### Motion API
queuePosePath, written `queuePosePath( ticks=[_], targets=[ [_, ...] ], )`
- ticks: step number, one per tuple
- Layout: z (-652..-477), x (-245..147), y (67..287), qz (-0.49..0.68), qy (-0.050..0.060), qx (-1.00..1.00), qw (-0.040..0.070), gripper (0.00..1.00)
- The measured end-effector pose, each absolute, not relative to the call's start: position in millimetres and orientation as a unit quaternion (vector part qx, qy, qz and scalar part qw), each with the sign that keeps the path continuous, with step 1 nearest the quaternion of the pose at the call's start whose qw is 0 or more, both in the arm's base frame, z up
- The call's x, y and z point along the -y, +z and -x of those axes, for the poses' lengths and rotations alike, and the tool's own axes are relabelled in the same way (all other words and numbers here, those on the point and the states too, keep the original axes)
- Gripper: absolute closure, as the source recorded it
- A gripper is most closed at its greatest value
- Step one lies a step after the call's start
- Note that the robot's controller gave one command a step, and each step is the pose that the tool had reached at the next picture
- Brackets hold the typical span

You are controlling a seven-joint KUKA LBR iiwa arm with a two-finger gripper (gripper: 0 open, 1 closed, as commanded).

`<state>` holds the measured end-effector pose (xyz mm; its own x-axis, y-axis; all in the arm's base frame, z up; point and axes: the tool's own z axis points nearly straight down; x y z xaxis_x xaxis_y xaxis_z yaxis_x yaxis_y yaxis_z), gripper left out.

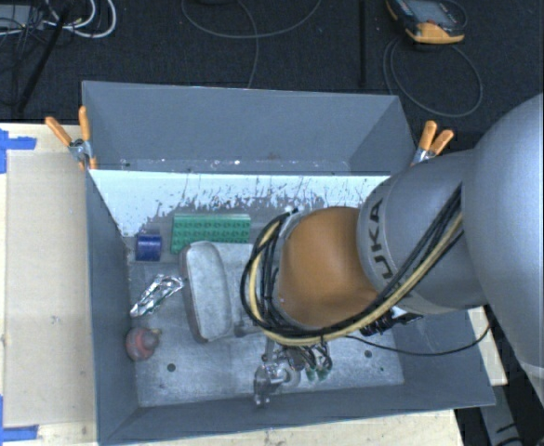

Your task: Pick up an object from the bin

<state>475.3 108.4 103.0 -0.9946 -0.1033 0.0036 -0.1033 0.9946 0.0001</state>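
At the lower middle of the frame the jaws hang low over bare floor of the grey bin (109, 342), close to its front wall; whether they are apart or together cannot be told. To the lower left lies 1 small reddish-brown round thing (141, 343). Above it sits a crumpled silver scrap (156, 294). The thing nearest the jaws is a grey oblong piece (206, 291), lying lengthwise at the middle of the floor, up and left of them and just beside the arm's orange cover (320, 272), which is ringed by black and yellow cables (253, 282). Farther up, by the back wall, a small blue block (148, 246) lies left of a green studded brick (211, 229).
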Motion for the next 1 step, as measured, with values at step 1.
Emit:
queuePosePath(
  ticks=[1],
  targets=[
    [-501.0, -27.8, 116.1, -0.083, 0.002, 0.997, 0.0, 0.0]
  ],
)
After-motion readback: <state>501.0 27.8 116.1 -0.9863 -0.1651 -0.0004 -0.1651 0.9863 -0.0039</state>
